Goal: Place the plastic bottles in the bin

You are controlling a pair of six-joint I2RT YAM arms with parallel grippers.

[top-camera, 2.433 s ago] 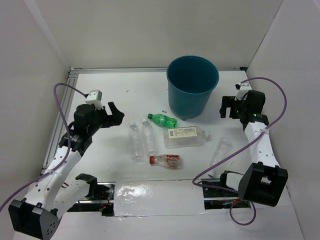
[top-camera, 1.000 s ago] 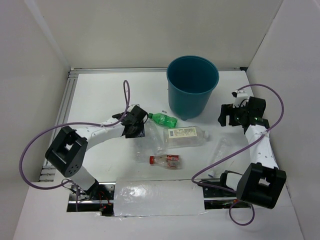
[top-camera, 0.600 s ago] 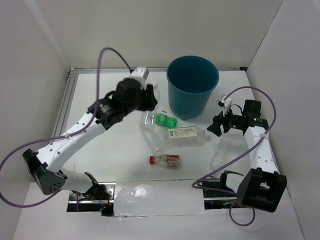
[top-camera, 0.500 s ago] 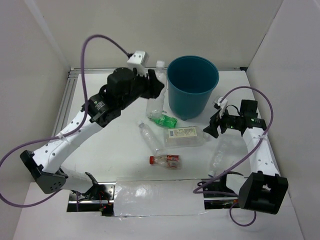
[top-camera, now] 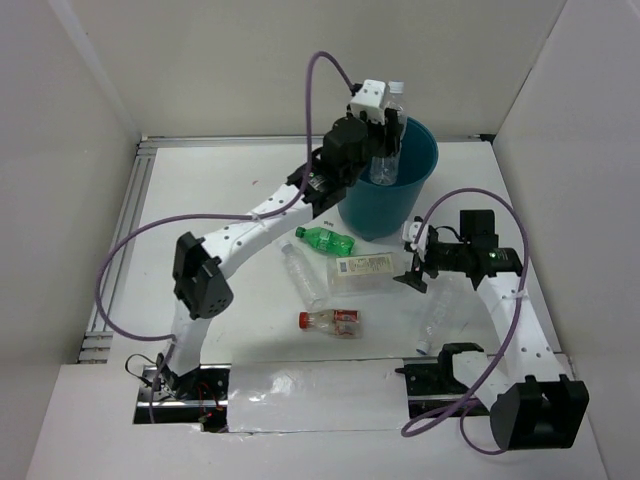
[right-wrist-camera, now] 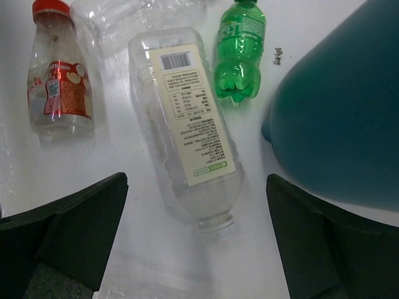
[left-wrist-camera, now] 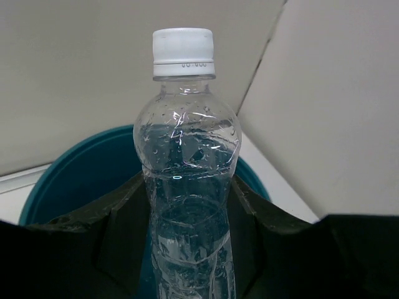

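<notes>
My left gripper (top-camera: 381, 150) is shut on a slim clear bottle (top-camera: 388, 138) with a white cap, held upright over the open teal bin (top-camera: 386, 203). In the left wrist view the bottle (left-wrist-camera: 186, 156) stands between both fingers (left-wrist-camera: 121, 233), with the bin (left-wrist-camera: 81, 180) below. My right gripper (top-camera: 415, 266) hangs open well above the table. It faces the neck end of the flat clear bottle (right-wrist-camera: 184, 118) with the white label. A green bottle (top-camera: 325, 239), a red-capped bottle (top-camera: 330, 320) and two slim clear bottles (top-camera: 302, 276) (top-camera: 437, 310) lie on the table.
White walls close in the table on the left, right and back. An aluminium rail (top-camera: 112, 285) runs along the left edge. A shiny plastic sheet (top-camera: 320, 395) covers the near edge between the arm bases. Purple cables (top-camera: 320, 90) loop off both arms.
The left arm picked a slim clear bottle off the table and carried it up and right, over the bin. The right gripper moved left toward the flat bottle and stayed open.
</notes>
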